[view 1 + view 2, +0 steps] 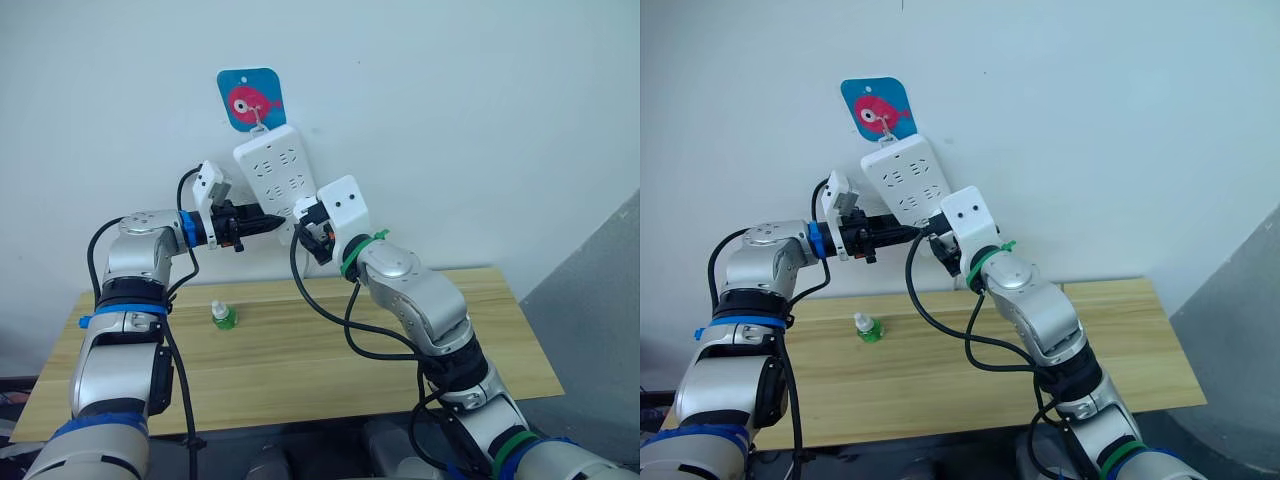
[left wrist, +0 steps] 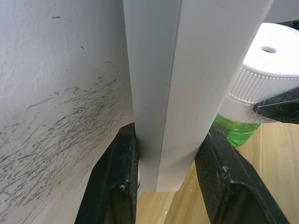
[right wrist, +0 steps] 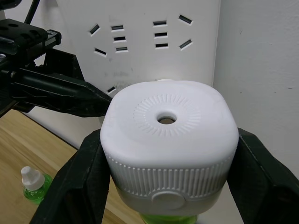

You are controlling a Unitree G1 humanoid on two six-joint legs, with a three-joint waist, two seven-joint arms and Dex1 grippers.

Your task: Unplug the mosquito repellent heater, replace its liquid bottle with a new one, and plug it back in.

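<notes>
White wall (image 1: 480, 120) fills the background, scuffed with grey marks near the strip in the left wrist view. Below it runs the wooden bench (image 1: 300, 360), pale planks, set against the wall. Hanging on the wall from a hook on a blue fish sticker (image 1: 250, 98) is the long white power strip (image 1: 277, 172), tilted slightly, its rows of sockets facing out. Both arms are raised to the strip's lower end.

The left pincer (image 2: 166, 179) grips the power strip's bottom edge, one black finger on either side of the white body, pressed against it. The right pincer (image 3: 168, 186) comes in from the other side, its two black fingers clamped on the flanks of the mosquito repellent heater (image 3: 169, 147): white, rounded, with a ribbed skirt and a vented ring around a central hole on top. The heater sits right at the lower sockets of the strip; whether its prongs are in cannot be told. A green bottle shows just beneath the heater.

Down on the bench, well apart from the arms, stands a small green liquid bottle (image 1: 222, 316) with a white cap, upright.
</notes>
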